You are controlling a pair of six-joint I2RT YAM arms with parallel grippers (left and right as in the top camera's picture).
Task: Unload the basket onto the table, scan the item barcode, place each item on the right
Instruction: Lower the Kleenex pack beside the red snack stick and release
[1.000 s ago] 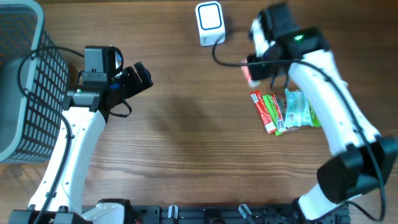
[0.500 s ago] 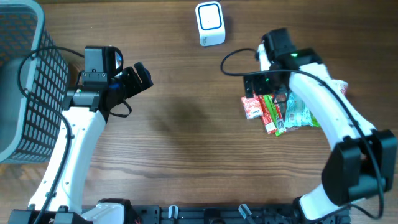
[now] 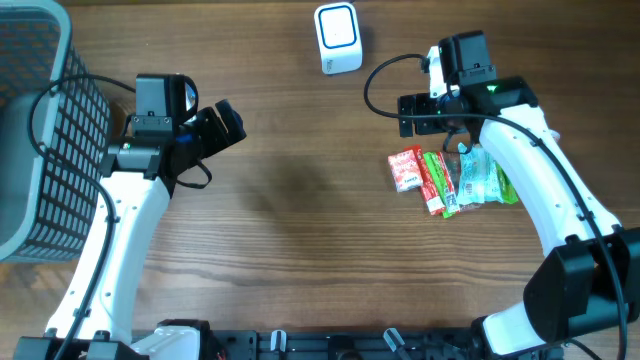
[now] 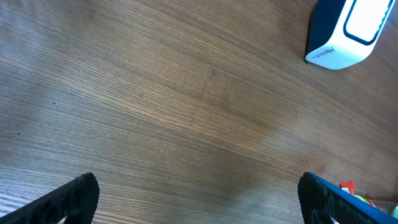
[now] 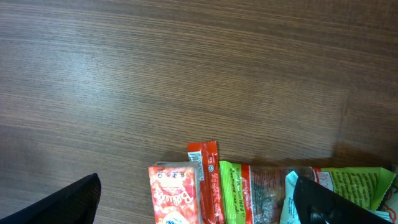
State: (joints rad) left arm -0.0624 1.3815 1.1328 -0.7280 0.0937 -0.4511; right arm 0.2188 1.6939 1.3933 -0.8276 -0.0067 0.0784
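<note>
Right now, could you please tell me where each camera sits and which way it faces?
Overhead: above the table, straight down on scanner, basket, packets, left gripper, right gripper.
Left wrist: faces down at the table and the scanner; its open fingers at the bottom corners.
Right wrist: faces down at the packets; its open fingers at the bottom corners.
Shared: overhead and left wrist, the scanner; overhead and right wrist, the packets.

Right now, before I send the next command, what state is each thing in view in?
Left gripper: open, empty, over bare table.
Right gripper: open, empty, above the packets.
Barcode scanner: on the table, apart from both grippers.
Red snack packet: lying flat, not held.
Red stick packet: flat, beside it.
Green stick packet: flat.
Pale green packet: flat, partly under the right arm.
Wire basket: upright.
</note>
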